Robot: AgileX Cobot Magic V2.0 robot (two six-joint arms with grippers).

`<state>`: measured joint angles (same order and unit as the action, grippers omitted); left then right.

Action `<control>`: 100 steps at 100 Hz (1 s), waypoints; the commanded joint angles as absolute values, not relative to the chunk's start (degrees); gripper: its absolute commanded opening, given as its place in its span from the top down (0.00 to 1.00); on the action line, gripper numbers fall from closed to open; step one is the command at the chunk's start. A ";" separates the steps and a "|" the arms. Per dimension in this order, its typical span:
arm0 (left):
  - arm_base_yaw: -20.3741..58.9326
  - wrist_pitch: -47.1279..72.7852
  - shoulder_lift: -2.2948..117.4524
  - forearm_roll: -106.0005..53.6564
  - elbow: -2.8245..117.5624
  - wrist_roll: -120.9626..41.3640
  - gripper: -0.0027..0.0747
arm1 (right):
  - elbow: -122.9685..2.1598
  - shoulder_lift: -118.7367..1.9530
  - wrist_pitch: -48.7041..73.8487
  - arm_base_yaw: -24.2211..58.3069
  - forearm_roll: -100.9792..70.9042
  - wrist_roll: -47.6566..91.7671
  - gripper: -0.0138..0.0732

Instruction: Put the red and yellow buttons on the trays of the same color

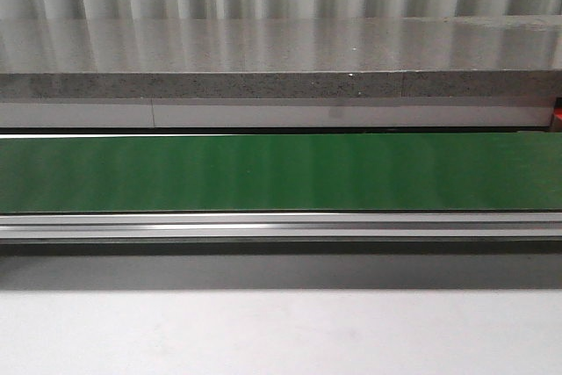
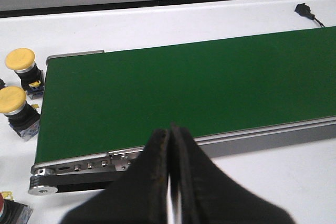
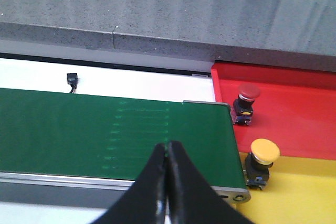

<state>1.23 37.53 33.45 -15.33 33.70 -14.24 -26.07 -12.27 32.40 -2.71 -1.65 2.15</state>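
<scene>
Yellow buttons (image 2: 20,60) (image 2: 11,100) stand at left of frame beside the green belt (image 2: 184,93); one red button (image 3: 248,92) sits on the red tray (image 3: 294,108), another yellow button (image 3: 264,150) on the yellow tray (image 3: 299,192). Left hand (image 2: 169,129) and right hand (image 3: 168,144) are both closed, empty.

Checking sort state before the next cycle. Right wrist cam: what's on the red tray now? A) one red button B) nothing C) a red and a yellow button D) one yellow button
A: a single red button stands on the red tray, while the yellow button stands on the yellow tray next to it.
</scene>
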 commanded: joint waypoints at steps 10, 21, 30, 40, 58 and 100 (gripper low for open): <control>1.77 33.27 33.51 -16.34 35.23 -14.34 0.99 | -27.48 -12.77 28.18 -2.61 -0.86 2.25 0.92; 1.77 33.27 33.51 -16.73 35.23 -14.34 0.99 | -27.48 -12.77 28.18 -2.61 -0.86 2.25 0.92; 1.77 33.27 33.51 -16.97 35.23 -14.34 0.99 | -27.48 -12.77 28.18 -2.61 -0.86 2.25 0.92; 1.77 32.68 33.51 -17.26 35.23 -14.34 0.99 | -27.48 -12.77 28.18 -2.61 -0.86 2.25 0.92; 1.77 32.50 34.79 -16.47 35.35 -14.34 0.99 | -27.48 -12.77 28.18 -2.61 -0.86 2.25 0.92; -9.48 34.66 52.14 -16.26 46.19 -9.77 0.98 | -27.48 -12.77 28.18 -2.61 -0.86 2.25 0.92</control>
<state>-7.08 36.86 49.33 -15.47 42.00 -10.83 -26.07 -12.27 32.40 -2.71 -1.57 2.15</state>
